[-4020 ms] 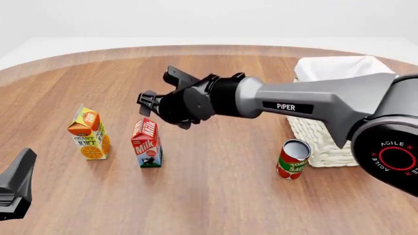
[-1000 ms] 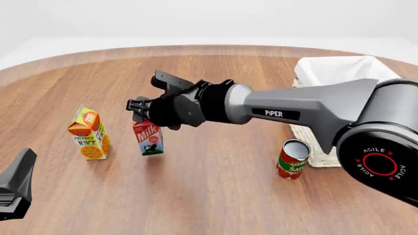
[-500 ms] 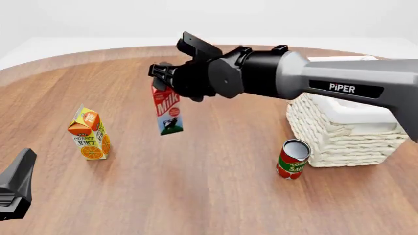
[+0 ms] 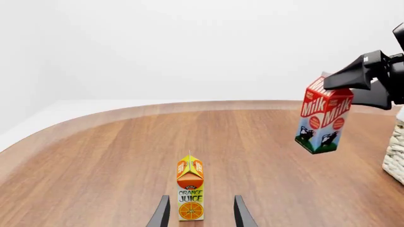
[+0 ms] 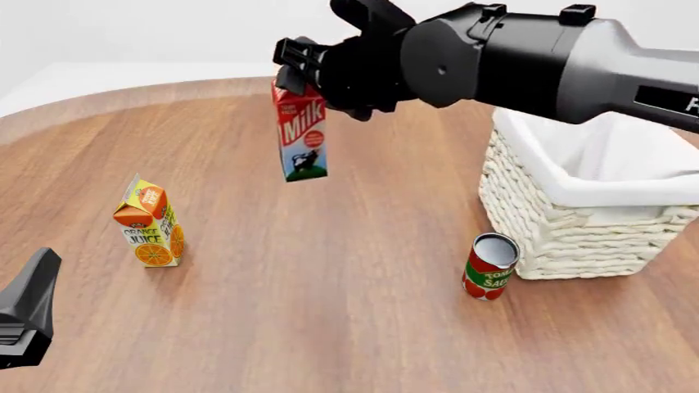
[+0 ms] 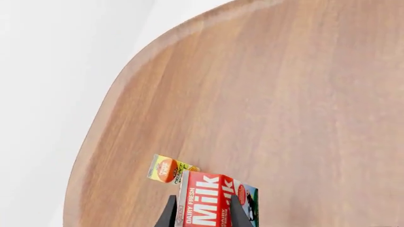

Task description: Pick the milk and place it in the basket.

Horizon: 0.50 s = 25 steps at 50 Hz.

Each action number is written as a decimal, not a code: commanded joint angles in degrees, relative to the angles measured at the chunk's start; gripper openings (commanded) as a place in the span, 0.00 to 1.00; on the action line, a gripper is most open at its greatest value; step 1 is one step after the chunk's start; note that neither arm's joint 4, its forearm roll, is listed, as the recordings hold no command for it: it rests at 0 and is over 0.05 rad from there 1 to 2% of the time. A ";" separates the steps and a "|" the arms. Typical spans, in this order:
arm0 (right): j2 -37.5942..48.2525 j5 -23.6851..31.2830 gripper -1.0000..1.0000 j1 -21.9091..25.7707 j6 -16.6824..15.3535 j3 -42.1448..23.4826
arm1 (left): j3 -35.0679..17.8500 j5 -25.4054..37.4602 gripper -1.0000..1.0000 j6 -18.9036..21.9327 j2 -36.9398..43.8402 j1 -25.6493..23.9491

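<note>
The milk (image 5: 300, 135) hangs in the air, well above the table, tilted slightly, its red top pinched by my right gripper (image 5: 297, 75), which is shut on it. The right wrist view shows the milk (image 6: 211, 203) between the fingers from above. From the left wrist view the milk (image 4: 323, 120) hangs off the right gripper (image 4: 363, 82). The cream wicker basket (image 5: 546, 221) with white lining stands to the right of the carton, apart from it. My left gripper (image 4: 200, 216) is open and low at the near left (image 5: 28, 315).
An orange juice carton (image 5: 147, 225) stands upright at the left, straight ahead of the left gripper's fingers (image 4: 162, 213). A red tomato sauce can (image 5: 489, 266) stands just in front of the basket's near left corner. The basket's edge (image 4: 396, 151) shows in the left wrist view.
My right gripper closed on the milk and lifted it off the table, rising and moving slightly right toward the basket. The left arm, juice carton and can have stayed put.
</note>
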 commanded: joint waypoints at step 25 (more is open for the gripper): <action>-13.58 4.75 0.00 -12.10 -5.20 0.82 | 0.00 0.00 1.00 0.00 0.00 0.00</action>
